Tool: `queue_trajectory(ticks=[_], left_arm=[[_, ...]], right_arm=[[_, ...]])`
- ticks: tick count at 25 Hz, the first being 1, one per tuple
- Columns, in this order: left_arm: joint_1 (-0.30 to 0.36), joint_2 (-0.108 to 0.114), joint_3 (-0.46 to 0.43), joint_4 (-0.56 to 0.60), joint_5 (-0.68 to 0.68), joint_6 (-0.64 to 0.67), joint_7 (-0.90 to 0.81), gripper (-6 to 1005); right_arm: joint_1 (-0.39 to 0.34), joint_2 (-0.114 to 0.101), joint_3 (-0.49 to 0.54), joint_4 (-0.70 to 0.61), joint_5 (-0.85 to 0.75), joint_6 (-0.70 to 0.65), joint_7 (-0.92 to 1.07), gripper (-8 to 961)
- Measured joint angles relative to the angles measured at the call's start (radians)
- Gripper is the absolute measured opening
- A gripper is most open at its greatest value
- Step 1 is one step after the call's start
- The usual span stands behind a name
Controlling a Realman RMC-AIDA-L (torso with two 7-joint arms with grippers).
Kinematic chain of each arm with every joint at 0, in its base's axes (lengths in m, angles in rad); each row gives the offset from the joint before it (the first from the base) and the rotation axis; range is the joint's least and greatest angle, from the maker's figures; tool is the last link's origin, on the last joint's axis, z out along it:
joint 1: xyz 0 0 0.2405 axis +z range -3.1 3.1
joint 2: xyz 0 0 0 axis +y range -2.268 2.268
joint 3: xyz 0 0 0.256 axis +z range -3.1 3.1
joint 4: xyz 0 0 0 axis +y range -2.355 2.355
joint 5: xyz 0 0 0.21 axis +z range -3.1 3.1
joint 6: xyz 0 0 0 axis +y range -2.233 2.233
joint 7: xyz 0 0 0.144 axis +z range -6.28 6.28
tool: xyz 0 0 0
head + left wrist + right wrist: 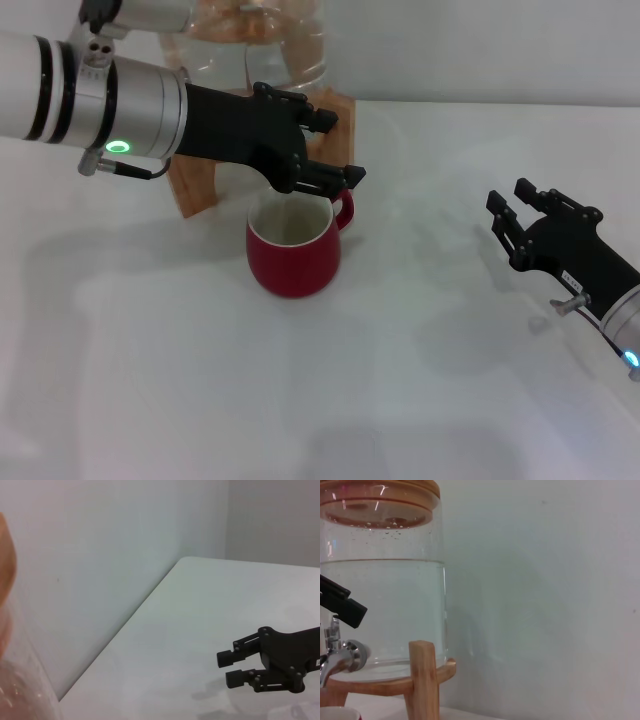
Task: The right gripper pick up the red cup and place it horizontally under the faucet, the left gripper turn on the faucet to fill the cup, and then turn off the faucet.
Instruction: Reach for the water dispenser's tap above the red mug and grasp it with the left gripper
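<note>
The red cup [295,255] stands upright on the white table just in front of the dispenser's wooden stand [195,185], handle turned to the back right. My left gripper [335,148] reaches in from the left and hovers right above the cup's far rim, open, hiding the faucet in the head view. The right wrist view shows the chrome faucet [340,657] with one black left finger [342,607] just above its lever, and the cup's rim [335,713] below the spout. My right gripper [510,215] [226,667] rests low at the right, open and empty.
The glass dispenser [270,50] [385,595], more than half full of water and capped by a wooden lid [380,490], stands at the back left by the wall. White table surface [420,380] stretches between the cup and the right gripper.
</note>
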Motion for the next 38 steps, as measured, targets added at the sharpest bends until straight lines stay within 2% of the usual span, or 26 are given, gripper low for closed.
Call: queue_trajectory(ticks=[25, 31, 38], left_arm=[[0.040, 0.002, 0.000, 0.068, 0.000, -0.029, -0.035, 760], [0.056, 0.000, 0.000, 0.122, -0.004, -0.047, -0.058, 760], [0.112, -0.003, -0.015, 0.180, -0.069, -0.041, -0.076, 760]], right_arm=[[0.001, 0.000, 0.000, 0.001, -0.001, 0.000, 0.000, 362], [-0.002, 0.000, 0.000, 0.003, -0.002, -0.002, 0.000, 362], [-0.005, 0.000, 0.000, 0.005, -0.002, -0.007, 0.000, 362]])
